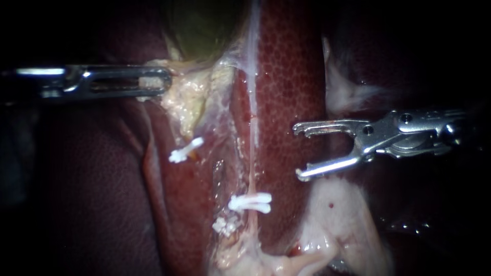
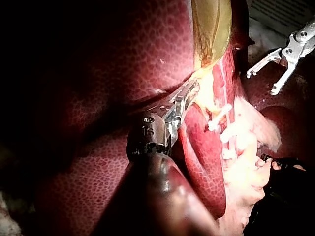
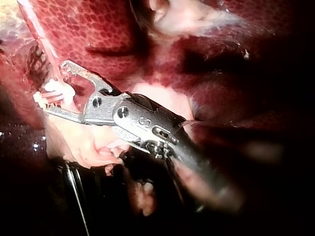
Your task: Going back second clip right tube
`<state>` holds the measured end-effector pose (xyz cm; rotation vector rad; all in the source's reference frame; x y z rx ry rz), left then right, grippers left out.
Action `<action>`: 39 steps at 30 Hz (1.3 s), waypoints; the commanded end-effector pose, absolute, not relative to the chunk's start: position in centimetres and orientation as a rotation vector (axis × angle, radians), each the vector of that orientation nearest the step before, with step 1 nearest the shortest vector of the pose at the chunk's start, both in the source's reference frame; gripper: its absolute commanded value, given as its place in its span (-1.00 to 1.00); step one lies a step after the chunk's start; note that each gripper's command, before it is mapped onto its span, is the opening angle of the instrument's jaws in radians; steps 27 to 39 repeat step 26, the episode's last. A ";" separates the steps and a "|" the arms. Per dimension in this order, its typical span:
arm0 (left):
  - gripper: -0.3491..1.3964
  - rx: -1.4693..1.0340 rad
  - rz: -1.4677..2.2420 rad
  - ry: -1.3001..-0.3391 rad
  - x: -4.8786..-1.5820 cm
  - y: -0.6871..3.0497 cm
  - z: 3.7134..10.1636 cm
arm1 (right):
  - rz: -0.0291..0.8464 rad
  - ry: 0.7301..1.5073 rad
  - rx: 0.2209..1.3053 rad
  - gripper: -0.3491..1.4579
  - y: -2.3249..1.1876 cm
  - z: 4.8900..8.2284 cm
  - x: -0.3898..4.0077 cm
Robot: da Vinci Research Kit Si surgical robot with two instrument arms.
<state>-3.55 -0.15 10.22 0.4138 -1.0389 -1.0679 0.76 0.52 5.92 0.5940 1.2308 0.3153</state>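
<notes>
Jaws: right instrument (image 1: 299,152) spread wide with nothing between them. Left instrument (image 1: 153,82) clamped on pale tissue (image 1: 188,97) just under the gallbladder (image 1: 199,25), both jaws on it. Right tube (image 1: 253,117) is the thin pale strand running along the edge of the mottled liver (image 1: 291,76) lobe, from the gallbladder end to the fatty tissue at the lobe's far end. Clip (image 1: 250,203) sits across it near that far end: two white bars side by side, can't tell if that's one clip or two. Right instrument's tips are over the liver lobe, beside the tube, apart from both tube and clip, and nearer the gallbladder end than the clip is. Left clip (image 1: 185,151) is on a separate strand below the gripped tissue, well apart from the right tube. Small white knobbly lump (image 1: 225,225) just beside the clip, on the side away from the lobe; can't tell what it is. Right wrist view: the clip (image 3: 58,92) lines up between the tips of the open right instrument (image 3: 55,86), depth not readable there; the endoscope shows them apart. Left wrist view: left instrument (image 2: 189,93) pinches at the base of the gallbladder (image 2: 211,24), right instrument (image 2: 261,82) open, ahead of it and well apart.
</notes>
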 end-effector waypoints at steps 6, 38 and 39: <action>-1.00 0.423 -1.048 -1.028 -3.75 -0.22 10.33 | 0.314 1.231 0.595 0.05 0.51 5.91 0.76; -1.00 0.428 -1.038 -1.022 -3.84 -0.28 10.40 | 0.308 1.239 0.587 0.05 0.50 5.86 0.79; -1.00 0.428 -1.038 -1.022 -3.84 -0.28 10.40 | 0.308 1.239 0.587 0.05 0.50 5.86 0.79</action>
